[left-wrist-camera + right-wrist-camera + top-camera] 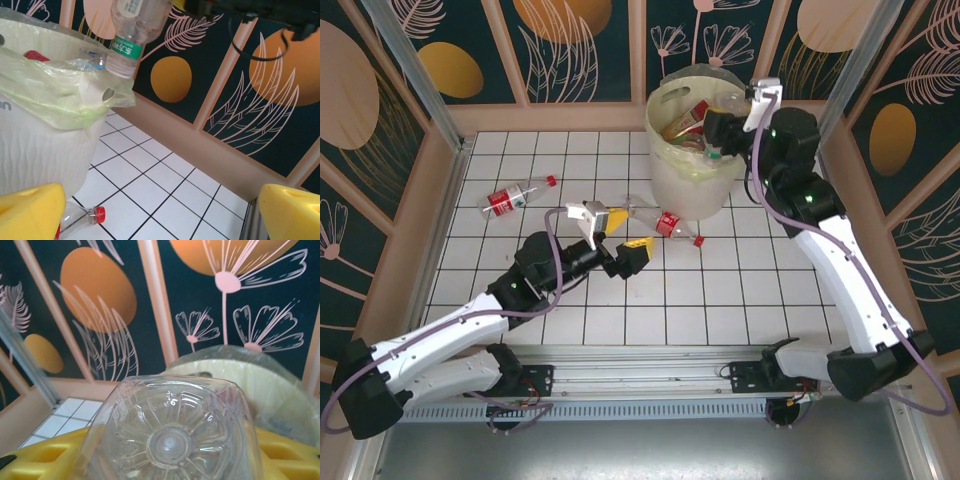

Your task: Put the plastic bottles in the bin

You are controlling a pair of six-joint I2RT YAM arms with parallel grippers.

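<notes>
Drop step, seemingly: right claw (722,130), part-closed around a clear green-labelled plastic bottle (131,35), hangs over the round white bag-lined bin (670,180); next, release; left claw (625,232) gapes wide, empty

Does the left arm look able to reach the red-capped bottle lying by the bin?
Probably yes: the left tool stands open well above the red-capped bottle, with nothing between them, though the bin sits close behind it.
</notes>
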